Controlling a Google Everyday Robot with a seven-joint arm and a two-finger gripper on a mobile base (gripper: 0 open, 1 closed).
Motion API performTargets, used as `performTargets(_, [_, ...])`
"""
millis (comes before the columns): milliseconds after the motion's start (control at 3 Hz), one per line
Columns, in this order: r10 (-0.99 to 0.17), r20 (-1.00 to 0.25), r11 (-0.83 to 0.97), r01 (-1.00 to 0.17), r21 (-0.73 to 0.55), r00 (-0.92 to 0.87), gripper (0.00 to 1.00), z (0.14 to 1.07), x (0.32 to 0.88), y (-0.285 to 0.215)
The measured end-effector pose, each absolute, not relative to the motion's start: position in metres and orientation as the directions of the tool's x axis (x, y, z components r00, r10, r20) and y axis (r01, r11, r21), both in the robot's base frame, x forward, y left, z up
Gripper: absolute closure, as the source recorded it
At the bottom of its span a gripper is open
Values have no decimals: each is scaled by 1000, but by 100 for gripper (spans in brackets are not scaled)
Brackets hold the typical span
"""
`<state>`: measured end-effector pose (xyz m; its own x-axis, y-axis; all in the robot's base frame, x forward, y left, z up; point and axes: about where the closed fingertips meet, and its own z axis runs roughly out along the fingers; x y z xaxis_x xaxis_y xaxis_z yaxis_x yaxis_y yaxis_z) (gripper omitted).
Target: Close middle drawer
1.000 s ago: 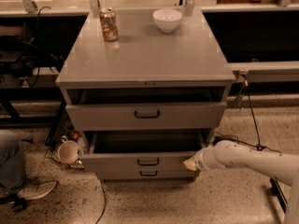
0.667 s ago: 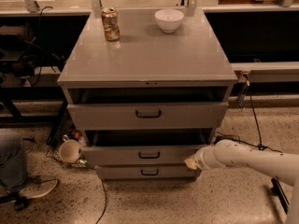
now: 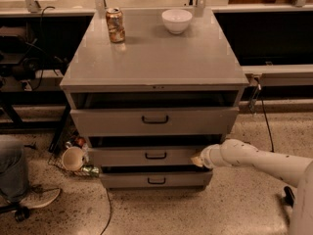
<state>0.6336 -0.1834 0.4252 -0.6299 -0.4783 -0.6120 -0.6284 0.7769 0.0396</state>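
Observation:
The middle drawer is the second of three in a grey cabinet. It has a low flat front and a small dark handle. It stands out only a little, with a dark gap above it. My gripper is at the end of my white arm, which reaches in from the right. The gripper tip rests against the right end of the middle drawer's front.
The top drawer stands slightly out. The bottom drawer sits below. A can and a white bowl stand on the cabinet top. A cup and clutter lie on the floor at left, near a person's leg.
The middle drawer has slid back into the cabinet; its open box no longer shows. My gripper followed it inward along the right end of its front.

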Motion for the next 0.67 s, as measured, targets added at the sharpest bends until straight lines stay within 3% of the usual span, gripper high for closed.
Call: performTargets(667, [-477,-642,773,-635,19,-600,100,428,654,-179])
